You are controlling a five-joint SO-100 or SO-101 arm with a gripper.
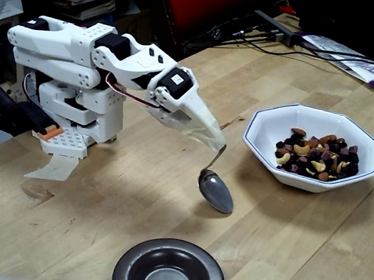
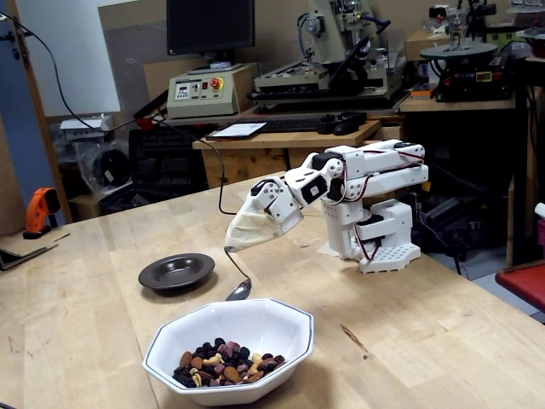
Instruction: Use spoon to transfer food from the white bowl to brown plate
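Workshop benches, machines and a monitor are standing behind a pale wooden desk [image 1: 314, 242] on which everything is being run. A white arm is being held low and stretched forward, its hand [image 1: 203, 132] wrapped in a pale covering, the fingers clenched; the spoon [image 1: 216, 191] is being carried fixed at its tip. The spoon is being held above the bare desk, bowl tilted downward and empty, between the white bowl [image 1: 266, 121] and the brown plate [image 1: 130, 275], touching neither. In the other fixed view the spoon [image 2: 238, 290] is being seen just behind the bowl's [image 2: 281, 345] far rim. The food [image 1: 318, 156] is all lying in the bowl; the plate [image 2: 162, 279] is showing nothing in its centre.

Step judged: approach for a first scoop, no transfer yet made. The next move is calling for the spoon to be swung over the bowl's rim, dipped beneath the nuts and levelled before being lifted, or pieces are likely to be rolling off.
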